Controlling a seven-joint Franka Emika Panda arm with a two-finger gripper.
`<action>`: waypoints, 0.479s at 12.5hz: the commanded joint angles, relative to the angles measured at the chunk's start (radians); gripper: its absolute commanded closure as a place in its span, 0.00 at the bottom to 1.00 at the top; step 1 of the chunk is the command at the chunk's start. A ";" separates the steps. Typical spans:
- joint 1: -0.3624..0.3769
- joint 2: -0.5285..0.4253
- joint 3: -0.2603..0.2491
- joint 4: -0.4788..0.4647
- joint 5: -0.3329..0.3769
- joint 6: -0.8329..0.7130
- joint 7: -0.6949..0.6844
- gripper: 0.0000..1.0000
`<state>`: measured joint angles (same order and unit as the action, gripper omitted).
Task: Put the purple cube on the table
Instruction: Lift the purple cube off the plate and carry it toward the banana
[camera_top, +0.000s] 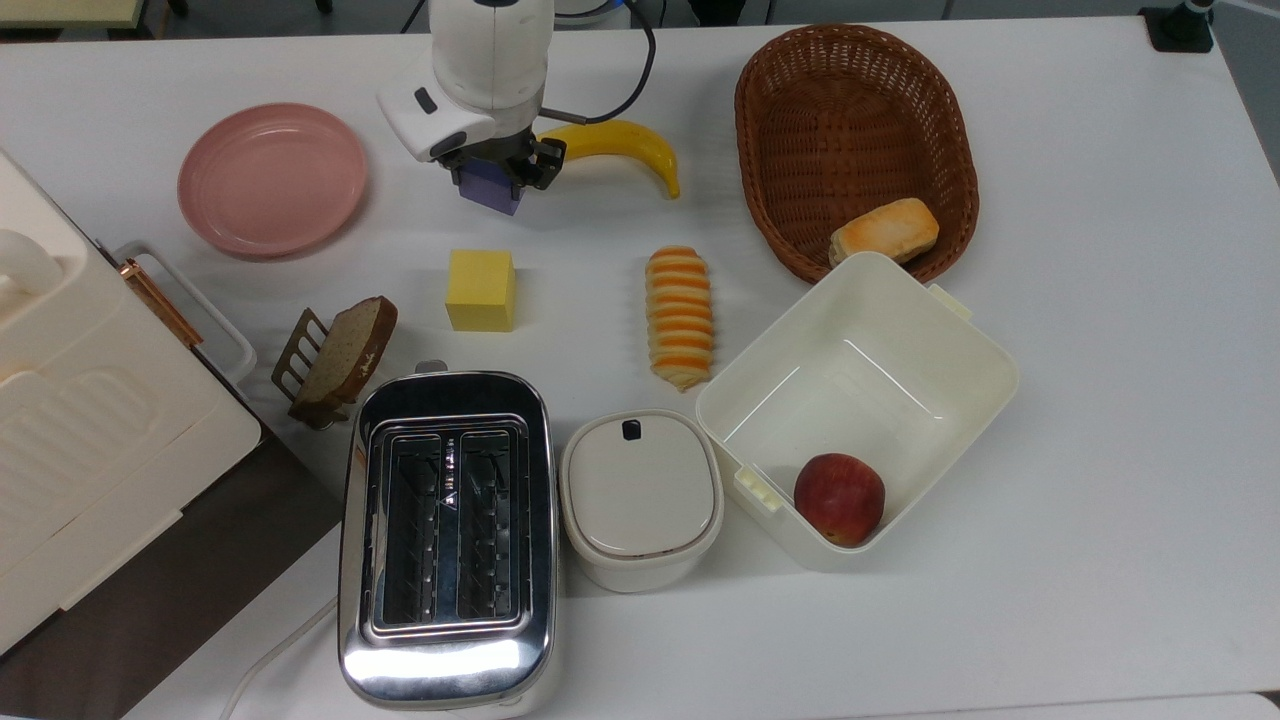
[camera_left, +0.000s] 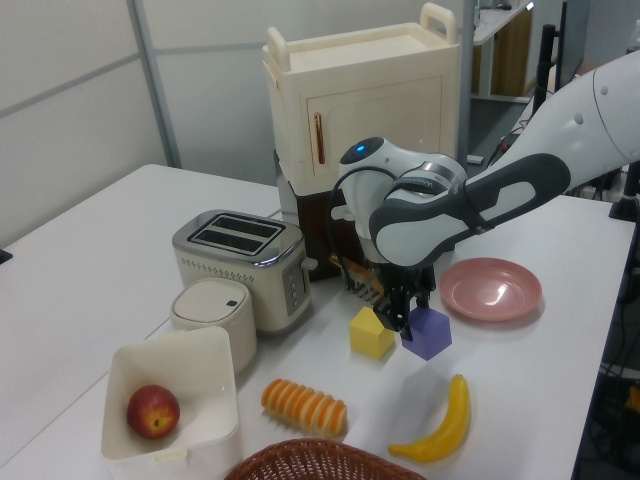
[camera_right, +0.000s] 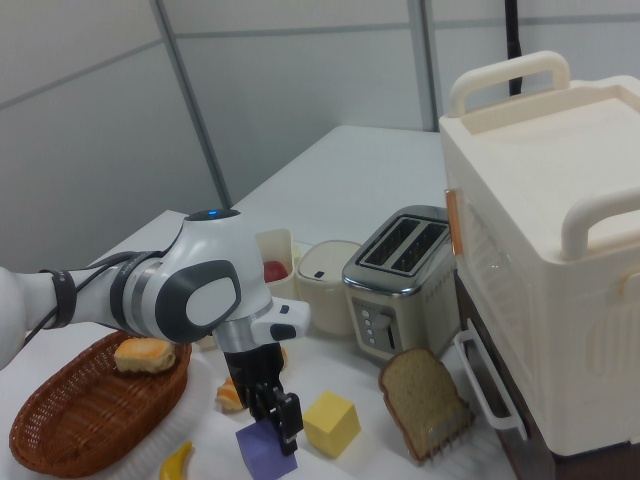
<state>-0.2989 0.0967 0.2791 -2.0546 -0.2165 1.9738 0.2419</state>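
Gripper (camera_top: 497, 172) clamps the purple cube (camera_top: 490, 190) between its fingers, over the table (camera_top: 1100, 300). In the top view, cube sits between pink plate (camera_top: 270, 178) and banana (camera_top: 610, 145), above the yellow cube (camera_top: 481, 290). In the left view, cube (camera_left: 428, 333) hangs just right of the yellow cube (camera_left: 371, 333), tilted.

arm lowered, end effector (camera_top: 497, 180) clamped on the cube
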 joint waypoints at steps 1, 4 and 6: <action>0.003 -0.012 0.000 -0.001 -0.011 -0.023 0.008 0.00; 0.000 -0.012 0.000 0.016 -0.011 -0.023 0.008 0.00; -0.003 -0.012 0.000 0.054 -0.011 -0.027 0.008 0.00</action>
<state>-0.3002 0.0968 0.2789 -2.0399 -0.2171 1.9738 0.2419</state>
